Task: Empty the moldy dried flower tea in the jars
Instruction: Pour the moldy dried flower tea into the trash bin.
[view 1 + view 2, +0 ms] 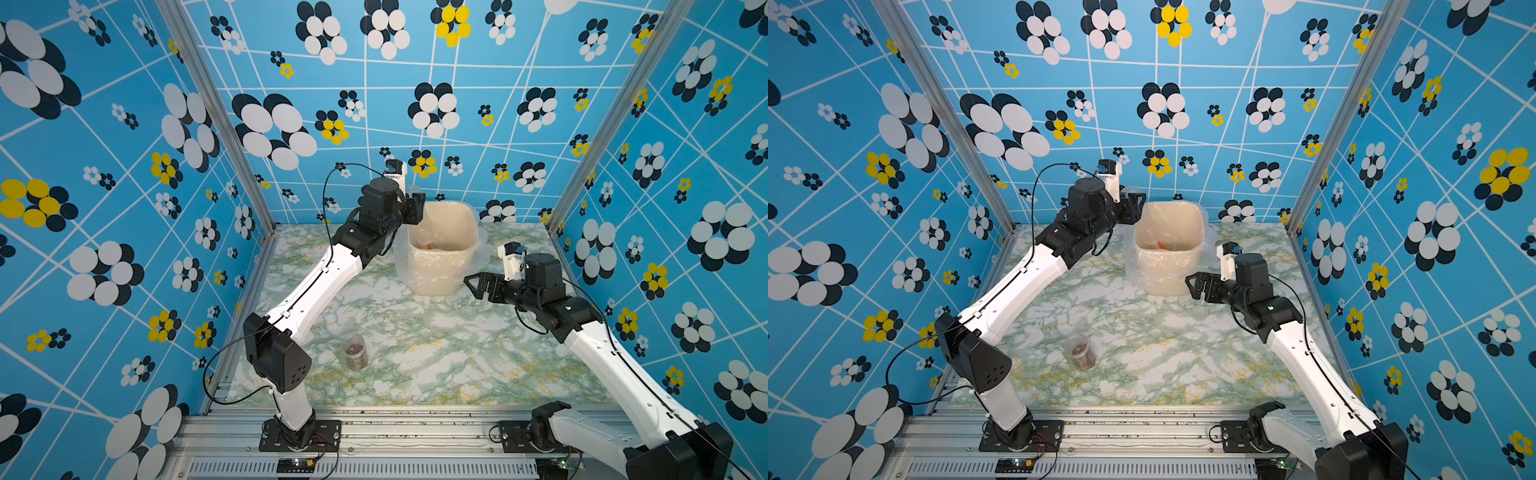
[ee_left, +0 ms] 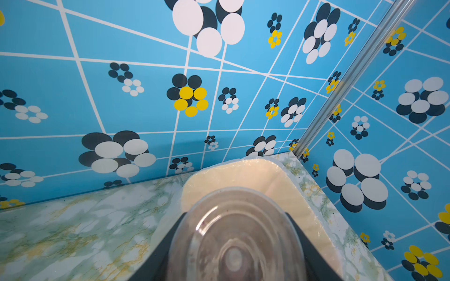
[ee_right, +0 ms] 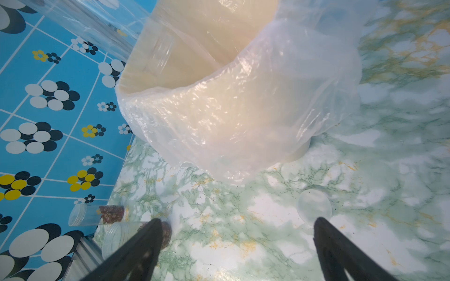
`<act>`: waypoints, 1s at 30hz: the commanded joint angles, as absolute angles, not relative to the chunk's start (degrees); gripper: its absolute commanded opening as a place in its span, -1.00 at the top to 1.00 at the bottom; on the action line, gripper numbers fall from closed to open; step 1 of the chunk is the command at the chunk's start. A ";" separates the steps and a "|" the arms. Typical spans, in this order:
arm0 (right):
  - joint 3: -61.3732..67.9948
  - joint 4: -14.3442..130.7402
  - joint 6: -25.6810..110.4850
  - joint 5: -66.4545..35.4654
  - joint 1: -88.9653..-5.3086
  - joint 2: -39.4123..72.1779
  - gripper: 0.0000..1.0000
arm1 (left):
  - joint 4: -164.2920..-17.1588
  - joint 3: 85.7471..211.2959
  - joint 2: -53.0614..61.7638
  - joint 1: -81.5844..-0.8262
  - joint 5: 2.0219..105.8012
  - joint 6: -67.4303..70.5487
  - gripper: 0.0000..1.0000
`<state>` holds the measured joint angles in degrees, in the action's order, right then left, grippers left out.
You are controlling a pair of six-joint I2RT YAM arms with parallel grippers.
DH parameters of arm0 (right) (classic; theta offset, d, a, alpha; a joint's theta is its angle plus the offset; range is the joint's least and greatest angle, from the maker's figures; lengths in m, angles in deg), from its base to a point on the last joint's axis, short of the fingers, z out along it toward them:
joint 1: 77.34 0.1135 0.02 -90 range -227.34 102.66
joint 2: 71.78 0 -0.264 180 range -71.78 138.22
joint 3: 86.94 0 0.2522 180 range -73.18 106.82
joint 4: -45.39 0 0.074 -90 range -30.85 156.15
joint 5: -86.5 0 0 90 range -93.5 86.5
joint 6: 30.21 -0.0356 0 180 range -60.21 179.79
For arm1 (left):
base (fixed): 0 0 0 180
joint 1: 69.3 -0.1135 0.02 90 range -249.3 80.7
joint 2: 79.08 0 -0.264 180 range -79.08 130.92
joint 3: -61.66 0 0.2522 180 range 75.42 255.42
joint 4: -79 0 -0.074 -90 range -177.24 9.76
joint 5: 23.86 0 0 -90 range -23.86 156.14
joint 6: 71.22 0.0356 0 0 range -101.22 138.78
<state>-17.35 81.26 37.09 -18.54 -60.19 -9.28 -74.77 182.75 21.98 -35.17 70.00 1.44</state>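
Top views: my left gripper (image 1: 415, 209) clamps the held jar (image 1: 417, 194) at the upper-left rim of the bin (image 1: 436, 272). The right gripper (image 1: 472, 286) hangs wide open and empty, right of the bin. The full jar (image 1: 354, 351) of dried flower tea (image 1: 355, 348) stands lower left of centre.

Risks: the smooth jar could slip into the bin, and crumbs could fall outside the rim.

Left wrist: the held jar's base fills the lower frame. I cannot tell whether any tea remains inside.

Right wrist: a loose lid (image 3: 314, 206) lies near one finger. The full jar, lower left, is partly hidden, and its twin may be a reflection.

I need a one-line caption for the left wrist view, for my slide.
Left gripper holding a clear jar close to the beige plastic-lined bin.
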 commanded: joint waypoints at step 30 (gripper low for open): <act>-18.07 78.47 36.40 -19.67 -60.46 -6.37 -0.99 | -75.67 182.65 21.64 -33.75 69.06 0.80 1.00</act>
